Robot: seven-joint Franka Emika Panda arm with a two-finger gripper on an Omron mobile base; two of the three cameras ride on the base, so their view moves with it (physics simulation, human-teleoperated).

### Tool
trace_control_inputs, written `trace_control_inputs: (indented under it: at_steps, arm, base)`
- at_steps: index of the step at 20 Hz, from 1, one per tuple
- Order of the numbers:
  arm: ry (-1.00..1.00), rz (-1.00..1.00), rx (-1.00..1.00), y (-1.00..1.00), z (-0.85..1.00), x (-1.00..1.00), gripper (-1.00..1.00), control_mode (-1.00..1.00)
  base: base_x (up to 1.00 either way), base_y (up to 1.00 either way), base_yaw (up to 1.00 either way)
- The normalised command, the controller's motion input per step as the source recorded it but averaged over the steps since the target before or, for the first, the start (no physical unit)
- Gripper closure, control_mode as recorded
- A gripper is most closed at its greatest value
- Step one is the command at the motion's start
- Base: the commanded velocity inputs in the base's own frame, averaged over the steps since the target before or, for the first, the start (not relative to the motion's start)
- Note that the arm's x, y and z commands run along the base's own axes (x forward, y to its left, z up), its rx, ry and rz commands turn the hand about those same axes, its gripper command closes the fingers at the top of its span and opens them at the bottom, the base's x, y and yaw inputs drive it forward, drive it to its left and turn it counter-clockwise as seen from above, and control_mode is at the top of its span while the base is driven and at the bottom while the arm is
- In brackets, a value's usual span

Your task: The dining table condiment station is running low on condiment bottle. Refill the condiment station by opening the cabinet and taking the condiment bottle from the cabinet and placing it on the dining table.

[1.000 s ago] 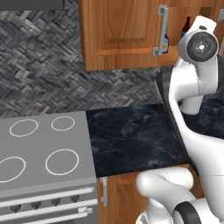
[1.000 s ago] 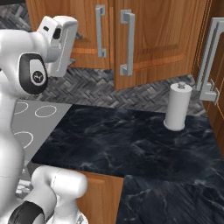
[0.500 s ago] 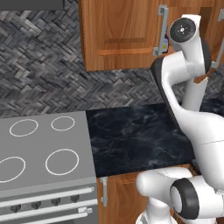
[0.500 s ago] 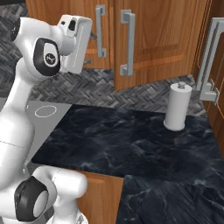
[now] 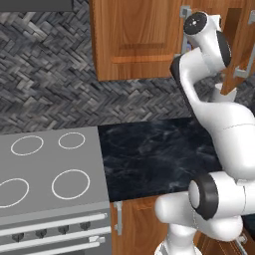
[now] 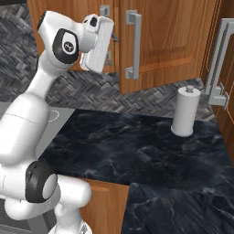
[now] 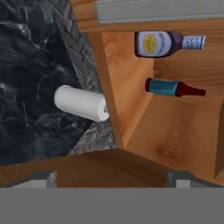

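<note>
Claw (image 6: 109, 39): raised to the cabinet (image 6: 173, 36), just in front of the left door's bar handle (image 6: 105, 9) in the right base view. Whether it touches the bar, I cannot tell. My own wrist covers the fingers, so I cannot tell whether the claw is released or clenched.

Change since one second ago: my arm has swung up and across. In the right base view my hand has travelled from over the stove side toward the two handles. In the left base view my upper arm now stands tall against the cabinet (image 5: 134, 40), where before it leaned lower and further right. The stove (image 5: 45, 164), counter (image 6: 137, 151) and paper roll (image 6: 185, 112) sit at the same places in both base views, so the base has not driven.

Cabinet: of the two panelled doors facing the right base camera, the left is shut and the right swung open, with the right handle (image 6: 132, 43) clear of my hand. A further door (image 6: 226, 114) stands swung out at the right edge.

Hand view, rolled sideways: an open wooden compartment (image 7: 131, 109). The condiment bottle (image 7: 168, 43), dark with a white and yellow label, is inside on the wood. A blue-labelled bottle (image 7: 175, 87) stands beside it, apart from it. The paper roll (image 7: 81, 103) is on the counter just outside the compartment wall.
</note>
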Motion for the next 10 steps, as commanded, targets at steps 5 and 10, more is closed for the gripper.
trace_control_inputs:
  at_steps: [5,10]
  arm:
    - [0.18,-0.16,-0.07,-0.72,-0.14,0.02,-1.00,-1.00]
    - [0.08,-0.21,-0.02,-0.90,-0.16,-0.48,-1.00,-1.00]
  base:
    - [0.00,0.00,0.00]
    - [0.00,0.00,0.00]
